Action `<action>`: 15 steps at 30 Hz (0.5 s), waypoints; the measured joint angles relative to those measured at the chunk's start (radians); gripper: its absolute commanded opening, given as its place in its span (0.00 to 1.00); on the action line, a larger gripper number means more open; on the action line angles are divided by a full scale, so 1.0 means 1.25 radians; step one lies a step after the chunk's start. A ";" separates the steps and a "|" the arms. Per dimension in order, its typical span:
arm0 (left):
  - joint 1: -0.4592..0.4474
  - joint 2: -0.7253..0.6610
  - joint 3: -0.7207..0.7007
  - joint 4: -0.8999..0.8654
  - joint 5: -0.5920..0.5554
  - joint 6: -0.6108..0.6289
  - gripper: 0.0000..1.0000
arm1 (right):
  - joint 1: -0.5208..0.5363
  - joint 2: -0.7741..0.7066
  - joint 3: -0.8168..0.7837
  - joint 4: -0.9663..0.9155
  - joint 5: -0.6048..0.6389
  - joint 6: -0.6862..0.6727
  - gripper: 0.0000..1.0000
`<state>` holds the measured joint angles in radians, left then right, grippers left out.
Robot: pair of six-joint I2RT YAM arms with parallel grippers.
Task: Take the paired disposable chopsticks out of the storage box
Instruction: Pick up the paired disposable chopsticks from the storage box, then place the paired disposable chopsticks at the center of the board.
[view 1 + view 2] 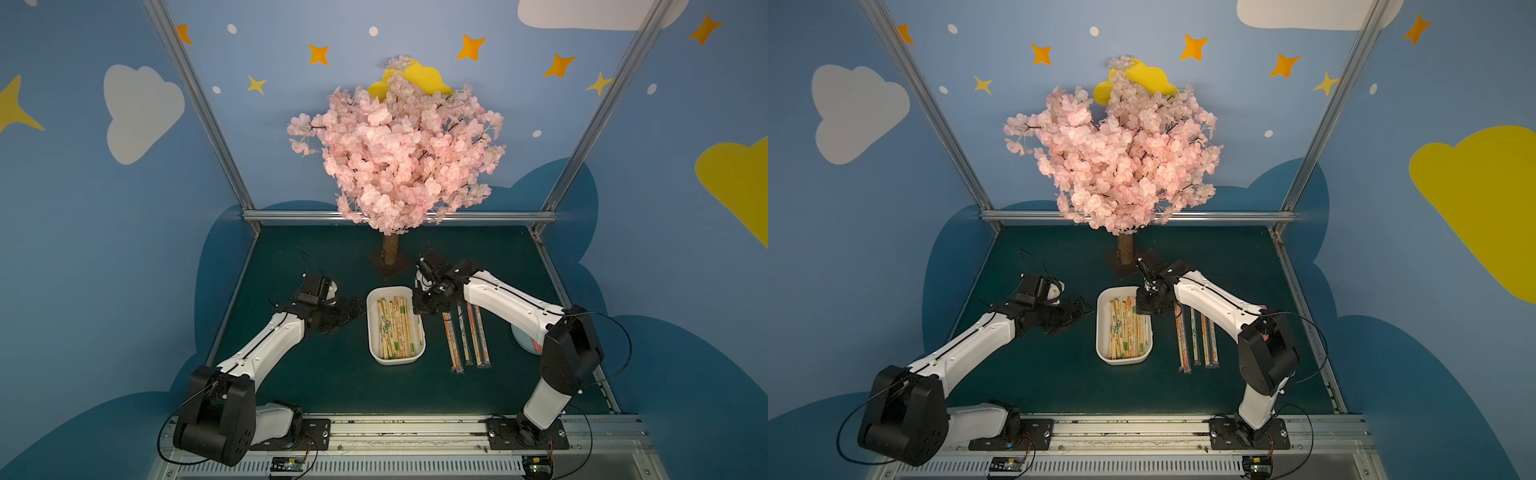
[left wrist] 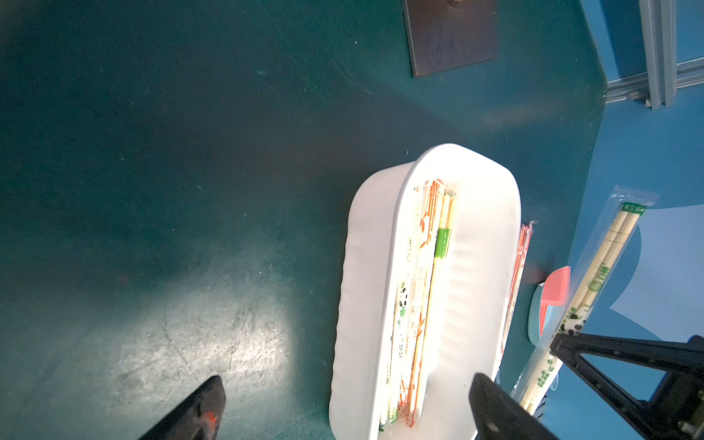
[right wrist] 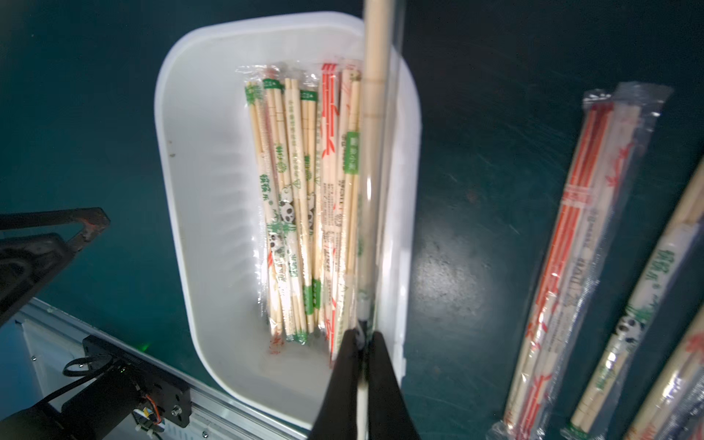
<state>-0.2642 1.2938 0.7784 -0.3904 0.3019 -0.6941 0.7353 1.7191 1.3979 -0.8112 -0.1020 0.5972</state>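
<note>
Currently the right pincer (image 3: 362, 337) is clamped on one sleeved chopstick pair (image 3: 375, 114), above the storage box (image 3: 213, 171) rim; other pairs (image 3: 289, 190) lie below it inside. The left pincer (image 2: 346, 384) gapes wide beside the box.

Blue walls (image 1: 270, 145) with painted clouds (image 1: 141, 112) and stars (image 1: 471, 47), pink blossom tree (image 1: 399, 153) on dark green tabletop (image 1: 332, 374)
</note>
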 measured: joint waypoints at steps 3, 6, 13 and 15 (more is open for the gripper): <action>-0.015 0.000 0.001 -0.005 -0.010 -0.008 1.00 | -0.016 -0.031 -0.044 -0.001 0.013 -0.009 0.00; -0.016 0.001 0.004 -0.011 -0.014 -0.009 1.00 | -0.024 -0.040 -0.080 -0.004 0.022 -0.018 0.00; -0.016 0.032 0.024 -0.010 -0.003 -0.007 1.00 | -0.036 -0.003 -0.106 -0.014 0.056 -0.046 0.01; -0.016 0.039 0.025 -0.009 0.003 -0.007 1.00 | -0.038 0.018 -0.106 -0.015 0.067 -0.050 0.01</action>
<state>-0.2844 1.3426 0.8093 -0.4023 0.3058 -0.7033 0.6884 1.7416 1.2659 -0.8303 -0.0185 0.5343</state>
